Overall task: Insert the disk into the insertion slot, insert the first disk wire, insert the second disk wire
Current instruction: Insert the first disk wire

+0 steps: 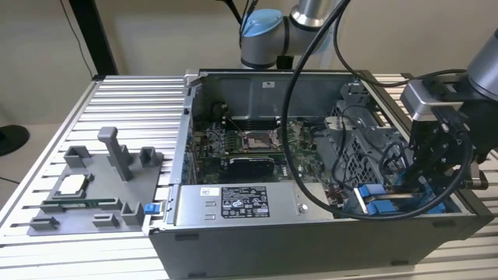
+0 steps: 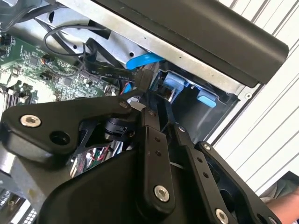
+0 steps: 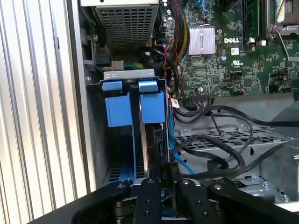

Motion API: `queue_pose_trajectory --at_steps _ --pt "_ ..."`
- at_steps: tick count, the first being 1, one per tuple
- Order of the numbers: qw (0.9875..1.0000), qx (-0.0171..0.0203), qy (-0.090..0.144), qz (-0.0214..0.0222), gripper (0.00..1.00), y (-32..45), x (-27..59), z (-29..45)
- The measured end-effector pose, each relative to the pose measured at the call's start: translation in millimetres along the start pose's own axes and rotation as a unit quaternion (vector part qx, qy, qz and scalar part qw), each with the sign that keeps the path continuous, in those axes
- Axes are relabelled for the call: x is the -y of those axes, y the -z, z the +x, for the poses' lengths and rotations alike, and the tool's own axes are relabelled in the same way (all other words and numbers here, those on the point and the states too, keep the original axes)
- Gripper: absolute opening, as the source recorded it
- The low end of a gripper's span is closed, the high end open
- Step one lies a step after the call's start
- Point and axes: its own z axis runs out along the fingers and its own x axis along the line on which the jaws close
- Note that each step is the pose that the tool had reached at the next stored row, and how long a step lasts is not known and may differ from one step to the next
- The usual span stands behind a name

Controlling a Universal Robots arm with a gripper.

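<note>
One thing you cannot tell is whether your gripper (image 3: 161,170) is clamped on anything or free, since its tip is buried deep in a corner of the case (image 1: 311,233). It sits right at the disk (image 3: 150,109), which appears to stand on edge in the slot (image 3: 128,74), with its blue frame tab up at the bay's grey rim.

In the second wrist view, a black wire (image 2: 112,73) ends in a hard plug just beyond the gripper, with a blue wire (image 2: 140,60) beside it. Whether either is plugged in is hidden.

Treat the disk as stiff, dense for its size and likely shock-shy. Hold it by the blue frame's edges, never the label face, and keep it square to the rails. The wires look limp, so take them by the plug, not the cord.

Farther out lie the motherboard (image 3: 233,51) and the slatted tabletop (image 1: 132,99).
</note>
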Motion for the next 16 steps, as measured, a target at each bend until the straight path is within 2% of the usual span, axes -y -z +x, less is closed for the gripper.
queue_pose_trajectory --at_steps 8,12,13,14,16 --pt "1.0000 -0.0021 0.002 0.0002 0.00 -7.4 -0.1 0.1" --pt "1.0000 -0.0014 0.002 0.0001 0.00 -11.1 -0.2 0.1" --pt "1.0000 -0.0008 0.002 0.0001 1.00 -9.4 -0.2 0.0" --pt "1.0000 -0.0001 0.002 0.0000 1.00 -5.8 -0.2 -0.3" --pt "1.0000 -0.0015 0.002 0.0001 1.00 4.6 -0.1 -1.3"
